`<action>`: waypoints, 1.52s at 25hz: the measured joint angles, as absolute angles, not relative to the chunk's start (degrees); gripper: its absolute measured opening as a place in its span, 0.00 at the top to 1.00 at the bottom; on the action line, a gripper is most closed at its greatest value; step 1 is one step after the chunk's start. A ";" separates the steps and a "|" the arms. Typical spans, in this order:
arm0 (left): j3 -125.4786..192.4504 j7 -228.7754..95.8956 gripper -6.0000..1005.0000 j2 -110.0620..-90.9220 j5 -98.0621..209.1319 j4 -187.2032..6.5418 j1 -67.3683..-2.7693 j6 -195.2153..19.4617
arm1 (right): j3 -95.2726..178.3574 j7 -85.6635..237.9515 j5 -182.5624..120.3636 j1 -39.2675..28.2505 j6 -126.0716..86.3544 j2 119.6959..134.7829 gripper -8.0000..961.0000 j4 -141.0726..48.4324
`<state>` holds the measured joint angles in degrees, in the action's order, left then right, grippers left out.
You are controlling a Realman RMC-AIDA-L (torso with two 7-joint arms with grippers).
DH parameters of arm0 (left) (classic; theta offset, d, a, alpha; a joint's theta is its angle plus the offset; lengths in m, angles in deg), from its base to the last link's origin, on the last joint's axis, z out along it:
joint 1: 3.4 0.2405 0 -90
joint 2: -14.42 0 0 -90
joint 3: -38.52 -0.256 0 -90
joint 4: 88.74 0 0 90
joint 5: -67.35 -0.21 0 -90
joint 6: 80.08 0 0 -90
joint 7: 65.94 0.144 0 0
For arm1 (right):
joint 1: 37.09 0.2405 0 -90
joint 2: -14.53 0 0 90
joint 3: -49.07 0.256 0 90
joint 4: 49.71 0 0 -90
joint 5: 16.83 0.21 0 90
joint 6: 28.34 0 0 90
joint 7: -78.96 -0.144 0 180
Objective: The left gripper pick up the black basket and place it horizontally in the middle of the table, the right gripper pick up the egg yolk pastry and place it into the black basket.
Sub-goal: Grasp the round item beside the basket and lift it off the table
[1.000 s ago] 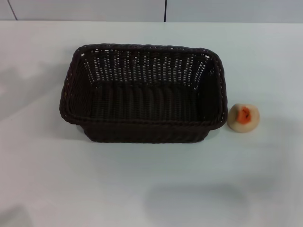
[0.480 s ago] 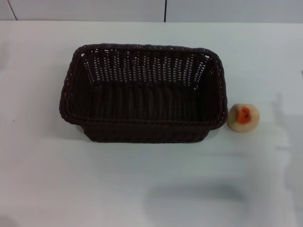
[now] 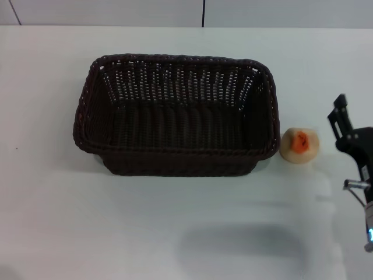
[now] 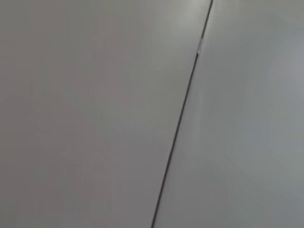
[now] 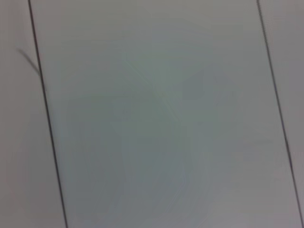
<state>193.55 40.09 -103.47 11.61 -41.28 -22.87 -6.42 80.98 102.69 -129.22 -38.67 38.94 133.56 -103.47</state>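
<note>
Head view: white table (image 3: 175, 233), pale wall panels at the top. Black basket (image 3: 175, 114) upright in the middle, long side across. Egg yolk pastry (image 3: 299, 144) on the table just beside the basket's right end — not inside. Right gripper (image 3: 344, 125) at the right edge, near the pastry, not touching; apart or together, cannot tell.

Left wrist view: grey panels, one dark seam.

Right wrist view: pale panels, two dark seams — nothing else.
</note>
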 joint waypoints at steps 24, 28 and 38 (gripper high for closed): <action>194.85 40.49 0.56 -103.42 13.27 -41.12 -21.91 -4.10 | 72.27 95.93 -119.50 -30.69 34.04 134.00 0.18 -94.41; 194.88 40.50 0.56 -103.44 13.60 -41.10 -21.74 -3.17 | 71.85 95.23 -119.48 -30.16 33.11 134.00 0.18 -93.68; 194.88 40.33 0.56 -103.52 14.84 -41.10 -20.85 -1.15 | 71.63 92.46 -119.48 -28.71 30.64 134.11 0.18 -91.71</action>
